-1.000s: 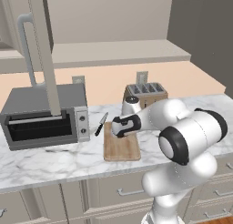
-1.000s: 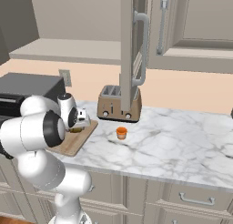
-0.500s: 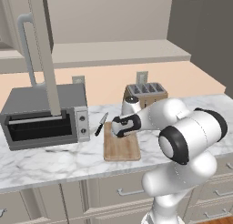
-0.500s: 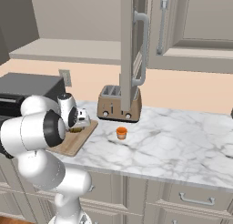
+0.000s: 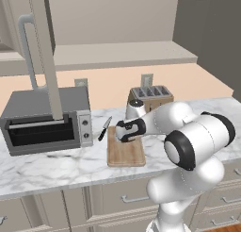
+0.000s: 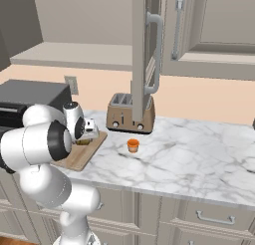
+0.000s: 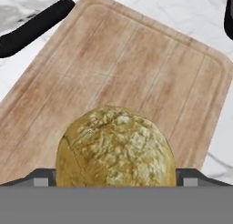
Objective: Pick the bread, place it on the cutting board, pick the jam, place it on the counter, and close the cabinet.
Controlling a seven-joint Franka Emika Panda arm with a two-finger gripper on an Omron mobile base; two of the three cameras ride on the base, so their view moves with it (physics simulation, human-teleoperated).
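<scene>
The bread [image 7: 116, 148], a round golden-brown roll, sits low over the far part of the wooden cutting board [image 7: 136, 59]. My gripper [image 7: 116, 178] straddles it, one fingertip against each side. From the base cameras the gripper [image 5: 126, 136] points down onto the cutting board [image 5: 126, 156], with a bit of the bread [image 6: 86, 138] showing under the hand [image 6: 89, 132]. The jam [image 6: 132, 145], a small orange jar, stands on the marble counter [image 6: 194, 154] in front of the toaster, well right of the board [image 6: 79, 158]. The cabinet door [image 6: 142, 50] hangs open above.
A black-handled knife [image 5: 104, 128] lies just left of the board, also seen as the knife [image 7: 36, 27]. A toaster oven [image 5: 44, 119] stands at the left, a toaster [image 5: 150, 95] behind the board. The open door [image 5: 44, 56] juts out over the counter [image 5: 56, 166].
</scene>
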